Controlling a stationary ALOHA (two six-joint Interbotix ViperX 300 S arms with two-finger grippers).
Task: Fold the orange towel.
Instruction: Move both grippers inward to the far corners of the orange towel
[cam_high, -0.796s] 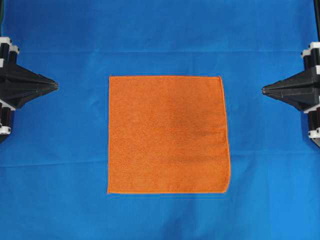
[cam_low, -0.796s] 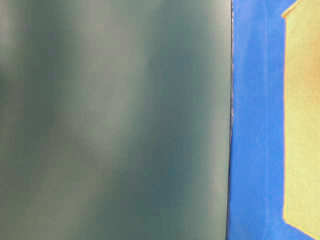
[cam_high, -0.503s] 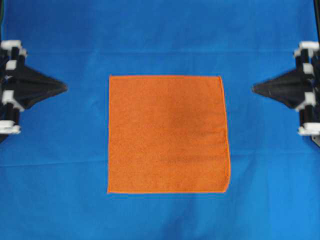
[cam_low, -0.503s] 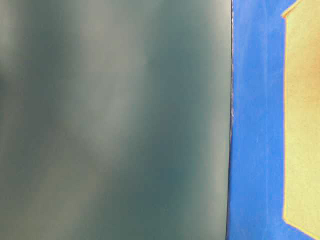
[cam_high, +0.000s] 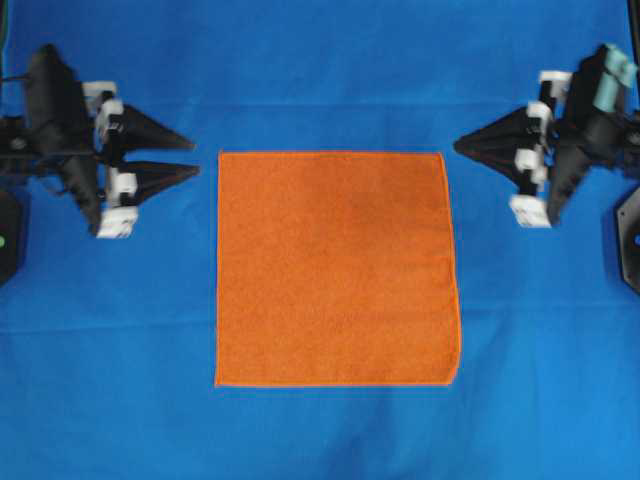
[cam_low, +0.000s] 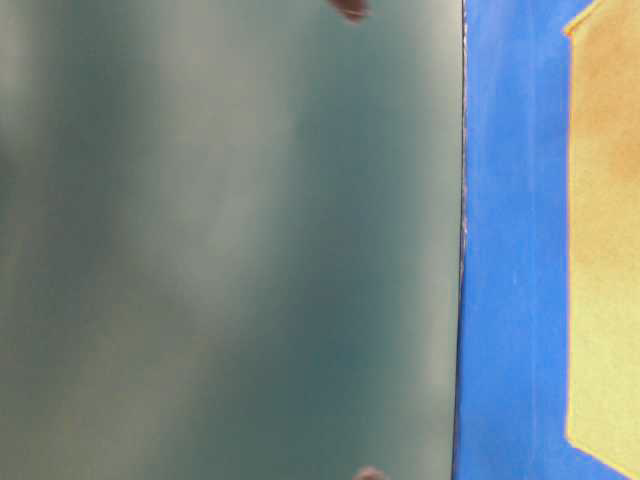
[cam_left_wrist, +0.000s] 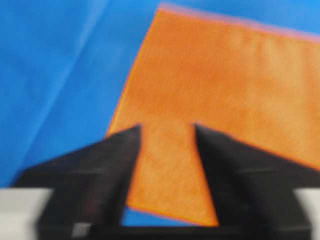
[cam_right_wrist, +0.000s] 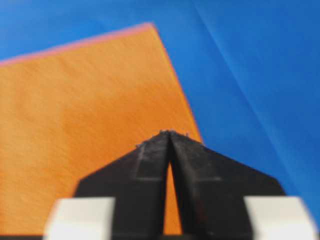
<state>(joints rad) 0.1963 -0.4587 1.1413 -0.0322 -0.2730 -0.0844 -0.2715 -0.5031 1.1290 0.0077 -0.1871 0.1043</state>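
Here both arms have advanced inward from the side margins since the frames a moment earlier, and the orange towel (cam_high: 337, 268) has not shifted: it lies flat and unfolded, squarely in the middle of the surface, on the large blue cloth (cam_high: 330, 60) that covers it. The left tool (cam_high: 190, 158), earlier a closed point, now stands with its jaws parted and empty, its tips just short of the towel's far-left corner. The right tool (cam_high: 460, 147) has its tips together or nearly so, gripping nothing, just beside the far-right corner; the right wrist view shows only a thin slit between the fingers (cam_right_wrist: 150, 165). Judged from this, the approach is under way and no fold has begun. All four hemmed edges are exposed and straight, except a slight rounding at the near-right corner. Bare blue cloth surrounds the towel on every side, leaving free room for the far edge to be carried toward the near one.
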